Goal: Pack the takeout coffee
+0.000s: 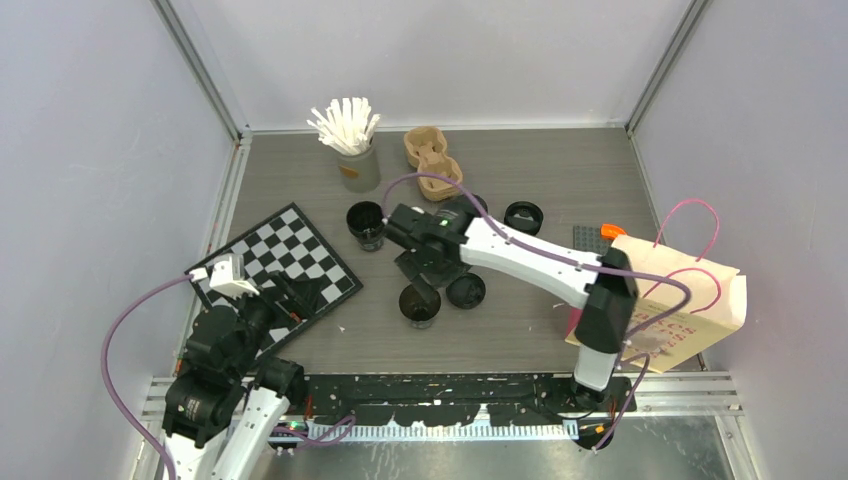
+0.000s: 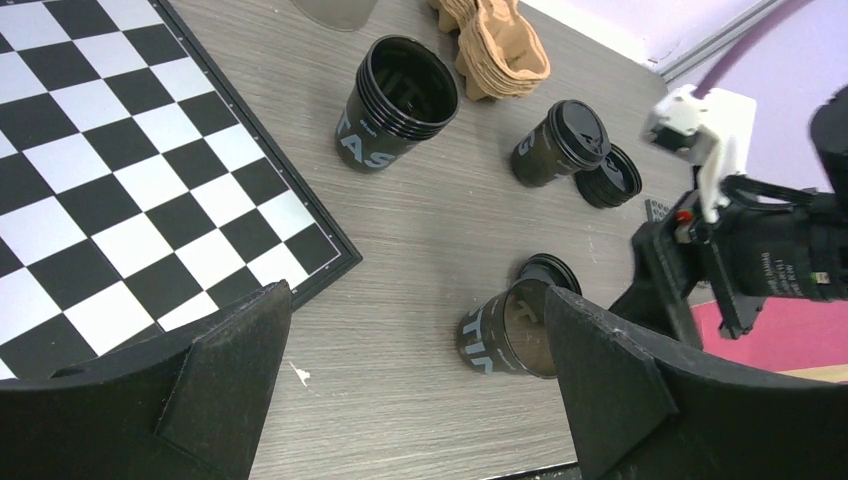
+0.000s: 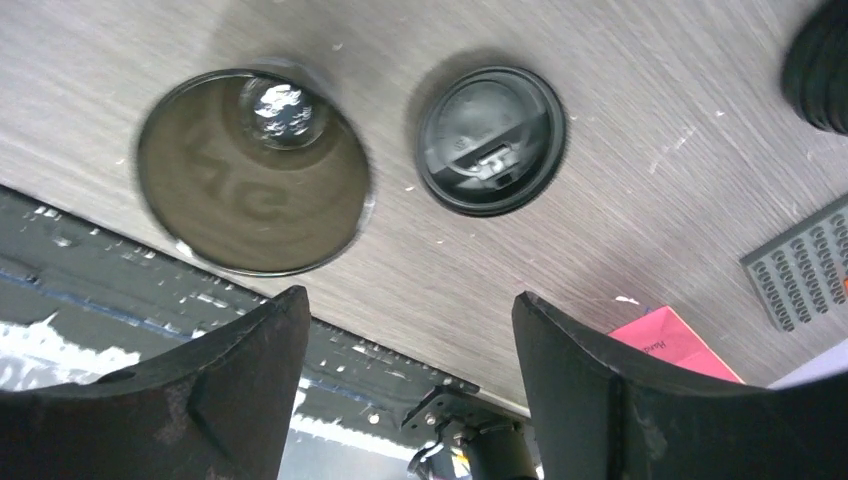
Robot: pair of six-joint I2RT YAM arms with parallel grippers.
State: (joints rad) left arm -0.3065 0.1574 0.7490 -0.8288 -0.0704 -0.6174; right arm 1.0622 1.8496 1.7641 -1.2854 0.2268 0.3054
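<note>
Right jaws apart over open cup and loose lid, neither touched, left jaws apart

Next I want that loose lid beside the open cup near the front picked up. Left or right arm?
Right. The right gripper, open and empty, hangs over the lid and cup. The left gripper, also open, sits back over the chessboard, farther off.

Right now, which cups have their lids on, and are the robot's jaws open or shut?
Near cup, upright, no lid.
Loose lid, lying flat beside it.
Stacked cups, upright, no lid.
Far cup, lid on.
Left gripper, jaws open, empty.
Right gripper, jaws open, empty.
</note>
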